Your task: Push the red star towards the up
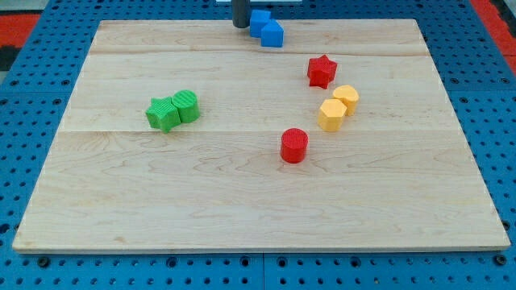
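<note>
The red star (321, 71) lies at the view's upper right of the wooden board (242, 201). My tip (240, 26) is at the board's top edge, far up and left of the red star, just left of two blue blocks (266, 28) that touch each other. A red cylinder (294, 146) stands below the star, near the board's middle. Two yellow blocks (338, 107) sit side by side just below and right of the star.
A green star (164, 113) and a green cylinder (186, 105) touch each other at the view's left. The board lies on a blue perforated table (32, 80).
</note>
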Motion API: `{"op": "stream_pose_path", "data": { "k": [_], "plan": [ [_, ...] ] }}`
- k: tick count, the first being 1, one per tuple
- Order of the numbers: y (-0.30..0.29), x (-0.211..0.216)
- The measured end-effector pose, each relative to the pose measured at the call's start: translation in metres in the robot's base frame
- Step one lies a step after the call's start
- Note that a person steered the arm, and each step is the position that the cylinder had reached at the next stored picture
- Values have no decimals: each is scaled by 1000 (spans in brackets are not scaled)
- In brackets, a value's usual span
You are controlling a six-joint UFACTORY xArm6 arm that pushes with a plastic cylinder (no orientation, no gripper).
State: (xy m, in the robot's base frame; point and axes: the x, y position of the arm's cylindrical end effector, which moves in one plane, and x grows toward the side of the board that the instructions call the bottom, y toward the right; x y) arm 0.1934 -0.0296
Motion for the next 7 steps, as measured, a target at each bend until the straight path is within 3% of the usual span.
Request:
{"op": "stream_pose_path", "data": {
  "k": [7],
  "plan": [
    [-16,57]
  ]
}}
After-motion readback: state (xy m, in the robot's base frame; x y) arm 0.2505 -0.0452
